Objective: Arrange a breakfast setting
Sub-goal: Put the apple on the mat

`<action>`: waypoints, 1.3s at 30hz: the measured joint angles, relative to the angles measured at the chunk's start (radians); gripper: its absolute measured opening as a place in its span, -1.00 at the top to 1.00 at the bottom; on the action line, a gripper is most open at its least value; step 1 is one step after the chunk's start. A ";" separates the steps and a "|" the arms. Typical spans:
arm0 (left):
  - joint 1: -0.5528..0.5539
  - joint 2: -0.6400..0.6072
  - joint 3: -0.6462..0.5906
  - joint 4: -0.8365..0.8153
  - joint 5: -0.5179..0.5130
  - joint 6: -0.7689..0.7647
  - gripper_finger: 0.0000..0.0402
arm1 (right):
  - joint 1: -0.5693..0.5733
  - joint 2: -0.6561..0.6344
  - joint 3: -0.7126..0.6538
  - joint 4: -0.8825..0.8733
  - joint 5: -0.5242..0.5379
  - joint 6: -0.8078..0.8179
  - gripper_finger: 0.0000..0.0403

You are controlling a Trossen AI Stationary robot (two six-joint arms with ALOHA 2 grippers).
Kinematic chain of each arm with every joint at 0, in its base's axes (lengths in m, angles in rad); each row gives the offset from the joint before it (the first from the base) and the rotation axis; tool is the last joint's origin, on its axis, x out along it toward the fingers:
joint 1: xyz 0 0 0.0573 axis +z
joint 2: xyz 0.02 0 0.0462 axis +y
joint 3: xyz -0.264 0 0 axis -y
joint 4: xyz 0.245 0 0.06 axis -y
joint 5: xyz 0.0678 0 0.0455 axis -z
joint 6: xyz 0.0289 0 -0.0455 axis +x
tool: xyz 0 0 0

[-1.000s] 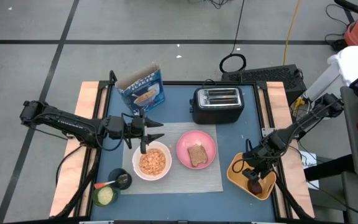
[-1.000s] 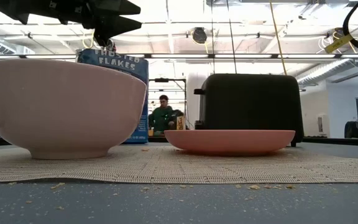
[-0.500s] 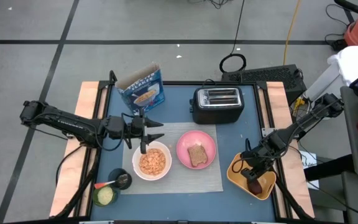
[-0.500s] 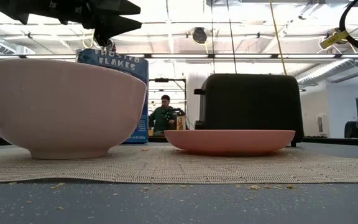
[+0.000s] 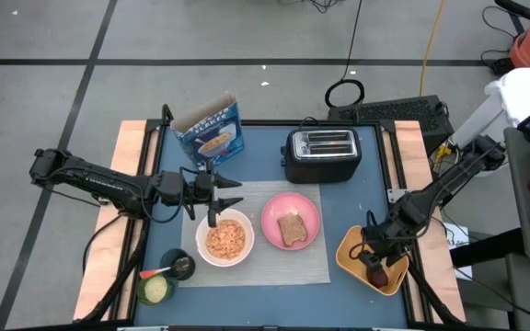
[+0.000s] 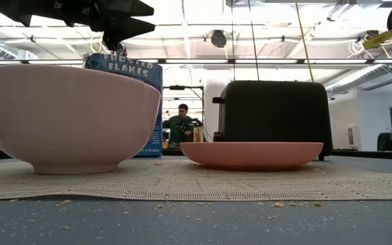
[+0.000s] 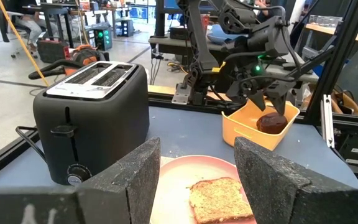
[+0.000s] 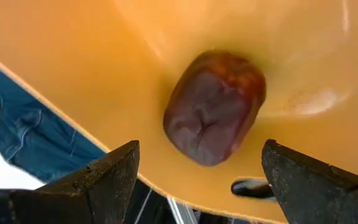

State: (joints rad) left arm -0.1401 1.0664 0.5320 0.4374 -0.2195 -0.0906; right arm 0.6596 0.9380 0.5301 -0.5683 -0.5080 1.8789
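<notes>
**Right arm lines up on the fruit; the rest of the setting waits**

The only shift over the last second is on the right side. The right gripper (image 5: 373,260) has edged a little sideways over the yellow-orange dish (image 5: 350,261), and its jaws stand spread wide with nothing between them. From its wrist camera the small dark red fruit (image 8: 214,116) lies in the dish directly ahead, between the two fingers (image 8: 98,180) but not touched by either. I read that as the last lining-up before a pinch, so the fruit has not yet left the dish.

Everything else sits as it did. The left gripper (image 5: 219,204) hangs unmoved above the far rim of the white bowl (image 5: 224,238), jaws partly spread and holding nothing that I can see. The bowl, with cereal in it, stands on the grey mat (image 5: 320,271) beside the pink plate (image 5: 290,221), which carries the toast slice (image 5: 292,229). The black toaster (image 5: 321,154) and the cereal box (image 5: 209,131) stand behind the mat on the blue surface (image 5: 357,198).

The fruit looks oblong and creased, so an off-centre grip might let it turn against the dish wall.
</notes>
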 joint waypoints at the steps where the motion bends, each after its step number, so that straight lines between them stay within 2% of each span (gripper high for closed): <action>1: 0.000 0.000 0.000 0.000 0.000 0.000 -0.05 | 0.005 0.006 0.000 0.000 0.016 0.009 -0.61; 3: 0.000 0.000 0.000 0.000 0.000 0.000 -0.05 | 0.014 0.021 0.000 0.002 0.042 0.022 -0.61; 17: 0.000 0.000 0.000 0.000 0.000 0.000 -0.05 | 0.045 0.165 0.000 0.031 0.037 0.021 -0.61; 25: 0.000 0.000 0.000 0.000 0.000 0.000 -0.05 | 0.045 0.198 0.000 0.058 0.037 -0.005 -0.59; 39: 0.000 0.000 0.000 0.000 0.000 0.000 -0.05 | 0.045 0.198 0.000 0.064 0.036 -0.006 -0.06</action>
State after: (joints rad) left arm -0.1401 1.0665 0.5320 0.4376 -0.2192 -0.0907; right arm 0.7044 1.1358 0.5301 -0.5041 -0.4721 1.8732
